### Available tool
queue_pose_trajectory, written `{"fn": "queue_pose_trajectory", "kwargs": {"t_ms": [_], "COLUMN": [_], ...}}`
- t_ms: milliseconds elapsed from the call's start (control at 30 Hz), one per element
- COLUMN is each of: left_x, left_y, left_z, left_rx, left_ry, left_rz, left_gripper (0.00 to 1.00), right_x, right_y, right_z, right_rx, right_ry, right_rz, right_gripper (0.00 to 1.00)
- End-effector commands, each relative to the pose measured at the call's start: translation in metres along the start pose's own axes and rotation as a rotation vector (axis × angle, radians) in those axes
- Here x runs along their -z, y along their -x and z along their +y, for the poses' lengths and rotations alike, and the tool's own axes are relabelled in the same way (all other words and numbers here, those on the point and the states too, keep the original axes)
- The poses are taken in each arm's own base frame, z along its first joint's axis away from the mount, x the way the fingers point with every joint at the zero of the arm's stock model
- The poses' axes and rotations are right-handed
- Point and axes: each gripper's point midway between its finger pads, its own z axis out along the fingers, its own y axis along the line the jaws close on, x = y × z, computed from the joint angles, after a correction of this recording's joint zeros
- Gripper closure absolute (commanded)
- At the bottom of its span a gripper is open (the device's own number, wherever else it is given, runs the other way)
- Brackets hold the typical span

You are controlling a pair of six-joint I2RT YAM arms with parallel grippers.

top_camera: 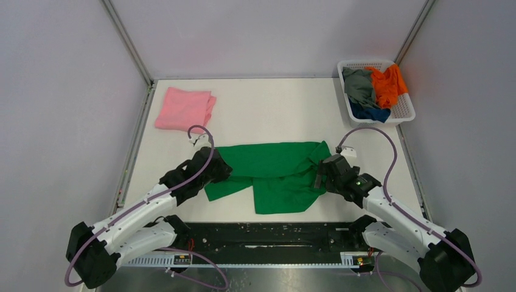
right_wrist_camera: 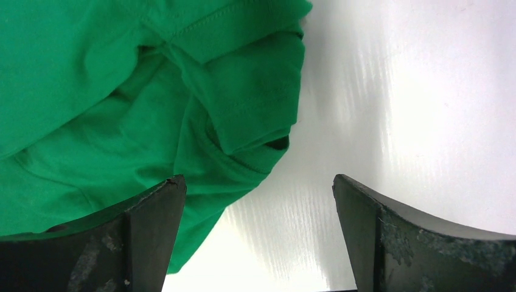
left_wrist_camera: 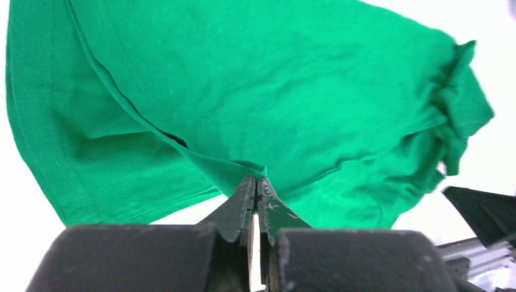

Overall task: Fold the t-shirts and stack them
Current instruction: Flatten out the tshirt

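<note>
Lying rumpled at centre: green t-shirt (top_camera: 274, 173), soft knit, stitched hems; left edge clamped in left gripper (left_wrist_camera: 255, 182), jaws together. Jaws of right gripper (right_wrist_camera: 258, 179) spread wide at the right sleeve, glossy white table (right_wrist_camera: 426, 121) beyond. Folded pink t-shirt (top_camera: 184, 108) at far-left corner.

Table (top_camera: 268, 109), bare band at 12 o'clock: free passage.
11 o'clock: folded pink shirt (top_camera: 184, 108).
1 o'clock: basket (top_camera: 404, 112), full, at the edge.
Centre to 6 o'clock: green shirt (top_camera: 274, 173), spread wide.
9 o'clock: left pincer (top_camera: 221, 171), clamped on its hem.
3 o'clock: right pincer (top_camera: 320, 172), jaws spread, bare table beyond.
</note>
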Motion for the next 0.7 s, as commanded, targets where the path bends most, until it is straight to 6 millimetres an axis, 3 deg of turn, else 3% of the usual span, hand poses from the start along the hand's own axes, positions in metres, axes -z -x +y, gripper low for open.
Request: {"fn": "queue_pose_trajectory", "kwargs": {"t_ms": [0,133,300,400,467,533,667], "left_x": [0.013,0.020,0.026,0.033,0.041,0.051,0.086], "left_y": [0.011,0.022,0.038,0.053,0.064,0.078,0.112], "left_z": [0.006,0.005,0.003,0.001,0.000,-0.002,-0.013], "left_rx": [-0.015,-0.009,-0.004,0.009,0.017,0.025,0.049], "left_ry": [0.005,-0.004,0.005,0.007,0.008,0.008,-0.039], "left_rz": [-0.061,-0.111,-0.177,-0.236,-0.282,-0.333,-0.462], "left_gripper": [1.00,1.00,1.00,1.00,1.00,1.00,1.00], "right_x": [-0.004,-0.023,-0.049,-0.055,-0.052,-0.040,0.003], "right_y": [0.038,0.043,0.053,0.060,0.067,0.079,0.114], "right_z": [0.012,0.022,0.019,0.020,0.019,0.014,0.008], "right_rx": [0.000,-0.010,-0.022,-0.038,-0.042,-0.035,-0.013], "right_ry": [-0.022,-0.036,-0.137,-0.169,-0.181,-0.197,-0.181], "right_rz": [-0.112,-0.099,-0.110,-0.113,-0.137,-0.175,-0.295], "right_gripper": [0.01,0.09,0.24,0.46,0.68,0.84,0.99]}}
